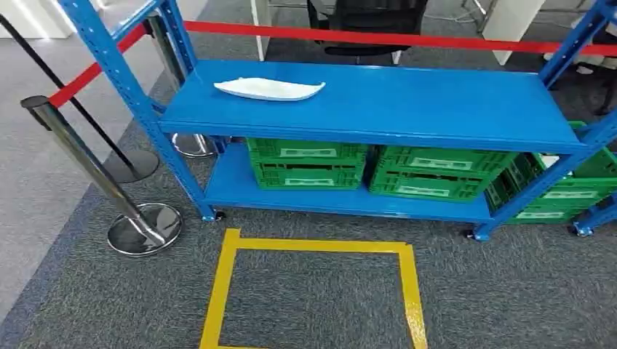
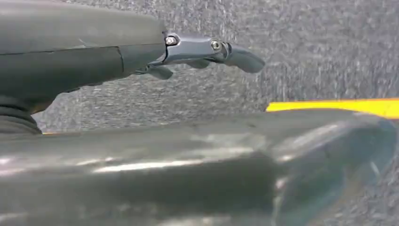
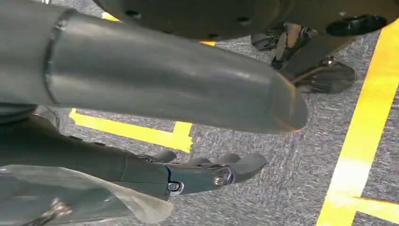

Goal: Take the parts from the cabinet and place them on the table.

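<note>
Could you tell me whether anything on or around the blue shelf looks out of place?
Nothing: the green crates at the shelf's right end stand level in a stack, just past the frame, beside the two stacks on the lower shelf. The white part lies flat.

No readable text; white labels on green crates (image 1: 306, 163) too small to read.

Top shelf (image 1: 407, 102) lies open from the front; blue uprights (image 1: 120, 80) flank its ends.
</note>
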### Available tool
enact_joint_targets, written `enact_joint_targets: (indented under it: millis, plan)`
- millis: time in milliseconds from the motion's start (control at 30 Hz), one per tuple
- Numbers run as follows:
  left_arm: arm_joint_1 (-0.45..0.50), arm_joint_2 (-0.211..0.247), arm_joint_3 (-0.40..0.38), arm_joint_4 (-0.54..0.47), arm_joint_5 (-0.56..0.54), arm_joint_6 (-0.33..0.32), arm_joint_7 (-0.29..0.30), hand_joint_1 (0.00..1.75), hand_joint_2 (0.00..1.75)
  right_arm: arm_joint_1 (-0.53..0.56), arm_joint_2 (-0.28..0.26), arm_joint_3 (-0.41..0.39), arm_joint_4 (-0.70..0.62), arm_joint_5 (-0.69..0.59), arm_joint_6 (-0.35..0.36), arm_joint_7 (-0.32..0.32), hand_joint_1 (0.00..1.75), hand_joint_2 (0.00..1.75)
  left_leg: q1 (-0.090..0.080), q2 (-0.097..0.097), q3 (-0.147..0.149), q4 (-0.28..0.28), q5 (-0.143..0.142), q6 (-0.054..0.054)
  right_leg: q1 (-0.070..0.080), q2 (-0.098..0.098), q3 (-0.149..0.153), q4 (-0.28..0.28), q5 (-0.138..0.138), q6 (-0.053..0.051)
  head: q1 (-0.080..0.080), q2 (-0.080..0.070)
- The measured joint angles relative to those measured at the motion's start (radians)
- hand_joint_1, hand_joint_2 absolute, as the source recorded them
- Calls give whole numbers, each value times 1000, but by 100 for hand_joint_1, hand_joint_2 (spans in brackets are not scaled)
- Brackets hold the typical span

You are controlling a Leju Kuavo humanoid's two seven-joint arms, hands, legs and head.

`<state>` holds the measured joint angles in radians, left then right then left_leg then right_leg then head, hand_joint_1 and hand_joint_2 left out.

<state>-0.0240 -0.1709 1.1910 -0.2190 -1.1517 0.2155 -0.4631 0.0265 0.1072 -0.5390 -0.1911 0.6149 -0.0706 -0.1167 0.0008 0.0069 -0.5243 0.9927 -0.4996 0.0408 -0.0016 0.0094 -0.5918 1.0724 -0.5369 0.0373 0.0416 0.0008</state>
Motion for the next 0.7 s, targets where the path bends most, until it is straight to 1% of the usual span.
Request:
enact_joint_targets:
  millis: [33, 67, 100, 133, 167, 200, 233, 267, 300, 333, 400, 433, 467, 500, 533, 567, 600, 633, 667, 700]
  plan:
    - [0, 1, 0, 0, 0, -4, -3, 0, 0, -1, 0, 0, 0, 0, 0, 2, 0, 0, 0, 1, -1, 0, -1, 2, -3, 0, -38, 77, -37, 5, 0, 0]
    - [1, 1, 0, 0, -1, -9, -5, 0, 0, -1, 0, 0, 0, 1, 0, 3, 0, 0, 0, 4, 0, 0, -2, 4, -7, 0, -82, 165, -72, 12, 0, 0]
    - [2, 1, 0, 0, 0, -10, -6, 0, 0, 1, 0, 0, 0, 3, 0, 4, 0, 0, 0, 5, 0, 0, -4, 4, -9, -1, -115, 224, -88, 17, 0, 0]
    - [3, 1, 0, 0, -1, -11, -6, 0, 0, 3, 0, 0, 0, 4, 0, 5, 0, 0, 1, 5, 1, 1, -6, 3, -12, -2, -128, 242, -81, 21, 1, 0]
    - [4, 0, 0, 0, -1, -11, -6, 0, 0, 5, 0, 0, 0, 5, -2, 5, 0, 0, 2, 5, 6, 1, -10, 0, -14, -3, -116, 216, -53, 24, 0, 0]
    - [4, 0, 0, 0, -2, -11, -6, 0, 0, 5, -1, 0, 0, 6, -3, 5, 0, 0, 5, 4, 12, 1, -14, -4, -16, -5, -86, 152, -11, 25, 1, 0]
    - [4, 0, 0, 0, -2, -11, -6, 0, 0, 5, -3, 0, 0, 7, -5, 5, 0, 0, 8, 4, 23, 1, -20, -9, -18, -8, -36, 52, 40, 26, 0, 0]
    - [4, 0, 1, 0, -2, -11, -6, 0, 0, 5, -3, 0, 0, 8, -5, 4, 0, 0, 7, 5, 27, 1, -27, -17, -21, -16, 4, -31, 66, 28, 2, 0]
    - [4, 1, 1, 0, -3, -11, -6, 0, 0, 3, -3, 0, 1, 8, -5, 4, 0, 0, 1, 5, 29, 5, -33, -25, -13, -18, 17, -49, 41, 25, 2, 0]
    - [3, 1, 2, 0, -3, -10, -6, 0, 0, 1, -3, 0, 1, 8, -5, 4, 0, 0, 0, 5, 28, 7, -36, -31, -14, -14, 31, -51, 37, 3, 1, 0]
    - [2, 1, 3, 0, -3, -9, -6, 0, 0, 4, -3, 0, 1, 10, -6, 4, 0, 0, 2, 7, 33, 4, -38, -37, -10, -13, 28, -50, 31, -9, -7, 0]
    - [0, 1, 3, 0, -3, -9, -6, 0, 0, 6, -3, 0, 0, 12, -8, 5, 0, 0, 4, 7, 38, 5, -45, -43, -12, -11, 34, -53, 28, -16, -5, 0]
    - [0, 1, 3, 0, -6, -8, -5, 0, 0, 9, -3, 0, 0, 16, -9, 4, 0, 0, 7, 5, 39, 18, -55, -48, -15, -12, 43, -56, 26, -22, -6, 0]
    - [0, 1, 4, 0, -7, -7, -5, 0, 0, 8, -3, 0, 0, 16, -11, 4, 0, 0, 7, 4, 17, 69, -74, -52, -15, -13, 51, -56, 19, -32, -15, 0]
    - [0, 1, 5, 0, -7, -7, -5, 0, 0, 6, -3, 0, 0, 18, -11, 4, 0, 0, 7, 3, -26, 146, -104, -55, -15, -13, 57, -56, 14, -37, -13, 0]
    - [2, 1, 5, 0, -8, -7, -5, 0, 0, 6, -3, 0, 0, 18, -10, 4, 0, 0, 7, 3, -77, 234, -133, -58, -14, -12, 63, -56, 7, -40, -15, 0]
    - [3, 1, 5, 0, -10, -7, -5, 0, 0, 6, -3, 0, 0, 19, -11, 4, 0, 0, 7, 3, -129, 312, -149, -58, -13, -10, 71, -56, 0, -41, -15, 0]
    - [6, 0, 6, 0, -10, -7, -2, 0, 0, 7, -3, 0, 0, 20, -11, 5, 0, 0, 7, 3, -165, 350, -140, -57, -12, -7, 82, -56, -9, -40, -15, 0]
    - [8, 0, 6, 0, -10, -6, -2, 0, 0, 8, -3, 0, 0, 21, -11, 5, 0, 0, 6, 3, -172, 334, -102, -53, -11, -3, 96, -56, -19, -39, -16, 0]
    - [9, 0, 6, 0, -10, -6, -2, 0, 0, 10, -3, 0, 0, 21, -12, 6, 0, 0, 5, 3, -164, 285, -51, -47, -10, 0, 110, -56, -29, -38, -15, 0]
